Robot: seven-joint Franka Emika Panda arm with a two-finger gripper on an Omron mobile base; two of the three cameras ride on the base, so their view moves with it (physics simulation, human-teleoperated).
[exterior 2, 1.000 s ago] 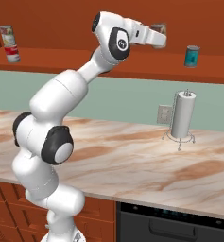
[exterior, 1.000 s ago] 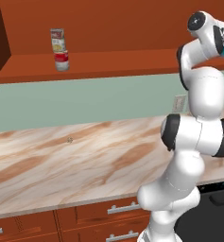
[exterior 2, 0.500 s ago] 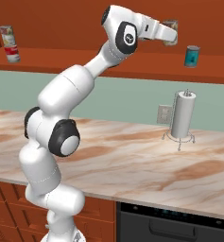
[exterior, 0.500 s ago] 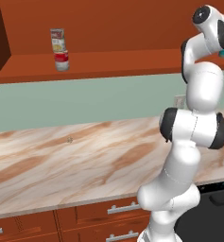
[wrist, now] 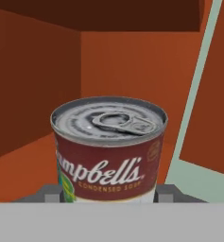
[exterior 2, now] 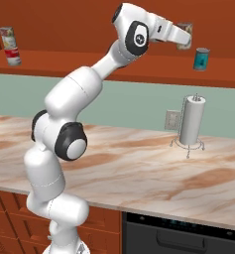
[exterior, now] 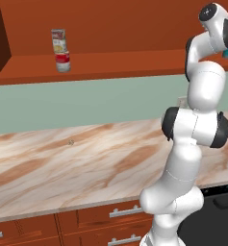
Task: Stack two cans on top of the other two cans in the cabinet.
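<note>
My claw (exterior 2: 186, 39) is clamping a soup can (wrist: 108, 149) by its sides, holding it up at the cabinet (exterior 2: 89, 64) ledge. The teal can (exterior 2: 202, 59) is standing on the ledge just beside my claw; far along the ledge, a yellow-green can (exterior: 59, 41) is sitting stacked on the red-and-white can (exterior: 63, 62).

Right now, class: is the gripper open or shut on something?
Shut on a can. In the hand view the can sits between the two dark fingertips; in the right base view the gripper carries it near the teal can.
</note>
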